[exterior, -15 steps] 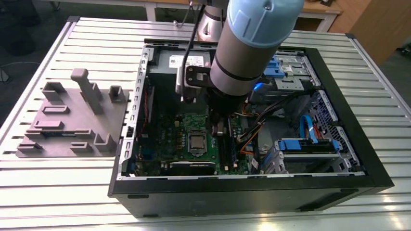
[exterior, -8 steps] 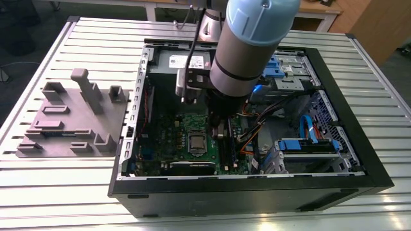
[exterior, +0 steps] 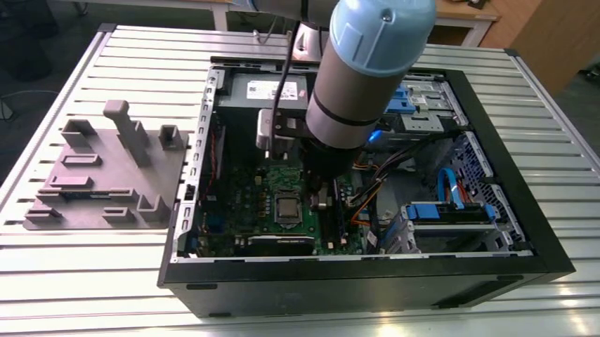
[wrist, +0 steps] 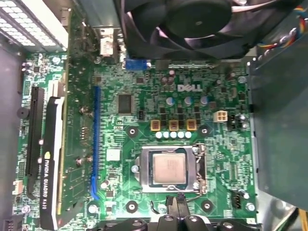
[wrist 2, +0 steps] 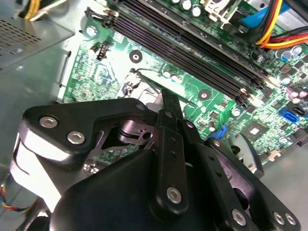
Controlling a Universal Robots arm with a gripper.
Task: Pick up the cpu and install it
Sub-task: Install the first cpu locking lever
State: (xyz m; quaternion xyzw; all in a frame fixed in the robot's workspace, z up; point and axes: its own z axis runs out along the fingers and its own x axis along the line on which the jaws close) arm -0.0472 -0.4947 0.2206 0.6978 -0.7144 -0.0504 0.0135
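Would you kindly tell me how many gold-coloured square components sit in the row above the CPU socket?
3, side by side on the motherboard in the first wrist view: and, between the fan and the cpu. None appears hidden.

Small square silver-topped cpu (wrist: 168, 168) seated in socket, lower centre of green motherboard (wrist: 144, 91). Black round fan (wrist: 192, 24) at upper frame; black gripper (wrist: 177, 211) at bottom edge.

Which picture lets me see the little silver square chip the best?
The first wrist view: the cpu lies face-on in its socket on the green motherboard, whole top visible. In the exterior view it is a small grey square inside the computer case, beside the arm. In the second wrist view the end effector stands in front of the socket area.
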